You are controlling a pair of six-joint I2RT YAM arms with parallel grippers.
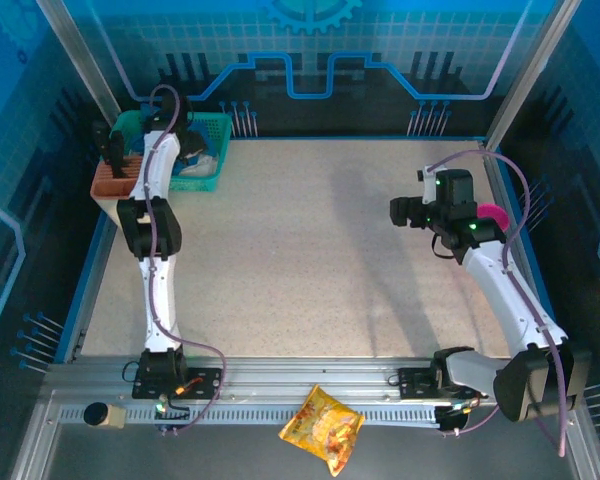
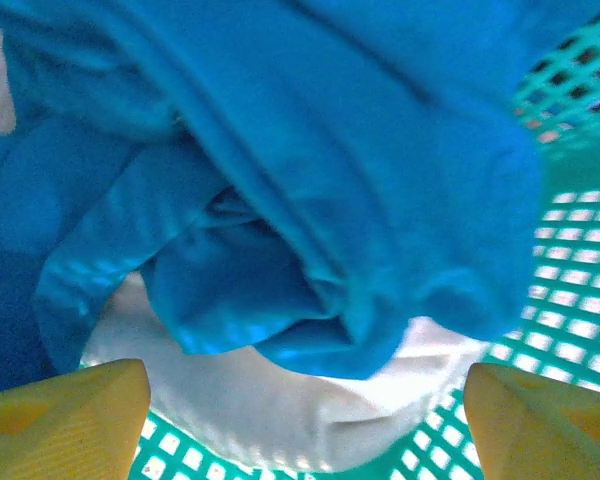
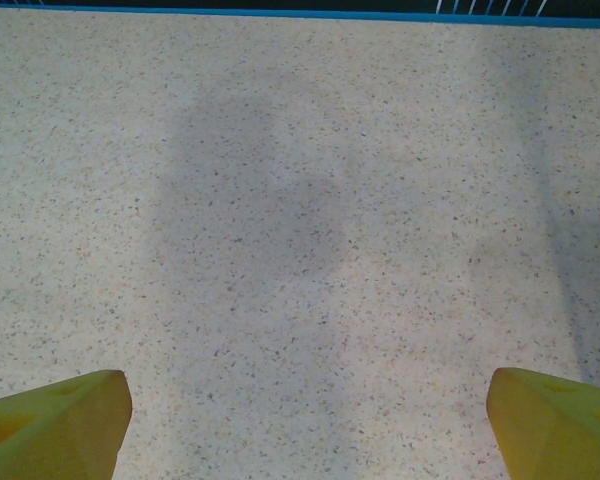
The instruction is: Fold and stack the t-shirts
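Top external, left arm (image 1: pixel 152 230) down in teal basket (image 1: pixel 216 128) at far-left corner, loads of bare table (image 1: pixel 310 260), right gripper (image 3: pixel 305 425) jaws spread wide over it, left wrist close-up, blue t-shirt (image 2: pixel 330 180) bunched in basket over white cloth (image 2: pixel 230 400), left gripper (image 2: pixel 305 420) fingers apart, clamping nothing

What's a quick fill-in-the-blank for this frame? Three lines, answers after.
1. The t-shirt lies crumpled in the basket, over a ____ cloth.
2. The left end effector, open over the basket, has ____ fingers.
3. The right end effector, above the bare table, has its jaws ____.

Missing words: white; yellow; open.
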